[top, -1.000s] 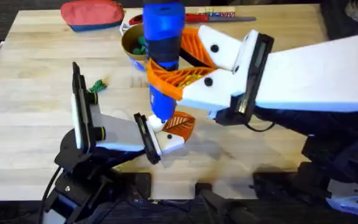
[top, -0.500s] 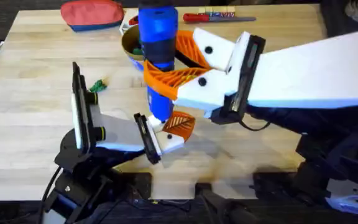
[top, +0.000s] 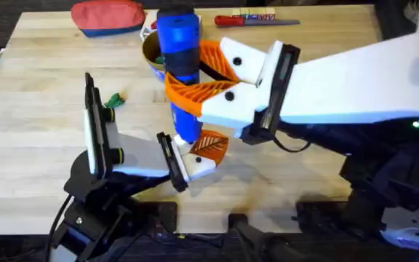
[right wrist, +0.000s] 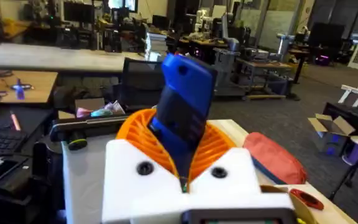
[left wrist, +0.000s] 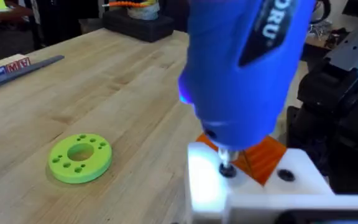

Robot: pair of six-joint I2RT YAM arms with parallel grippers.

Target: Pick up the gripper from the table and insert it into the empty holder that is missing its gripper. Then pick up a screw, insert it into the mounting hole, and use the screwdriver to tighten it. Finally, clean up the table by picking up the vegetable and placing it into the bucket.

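My right gripper is shut on the blue screwdriver, its orange ribbed pads clamping the body. The screwdriver stands nearly upright with its bit on a small screw in the white holder. That holder is part of my left gripper, which looks shut. The orange gripper sits seated in it, just behind the bit. The vegetable lies on the table left of the screwdriver. The bucket stands at the back, partly hidden by the screwdriver.
A green disc lies on the table near the left gripper. A red-handled flat-bladed tool rests along the far edge, and a red pouch at the back left. The right arm spans the table's right half.
The right gripper and the top of the blue screwdriver have shifted slightly left. The bit stays at the holder and the left arm has not moved.
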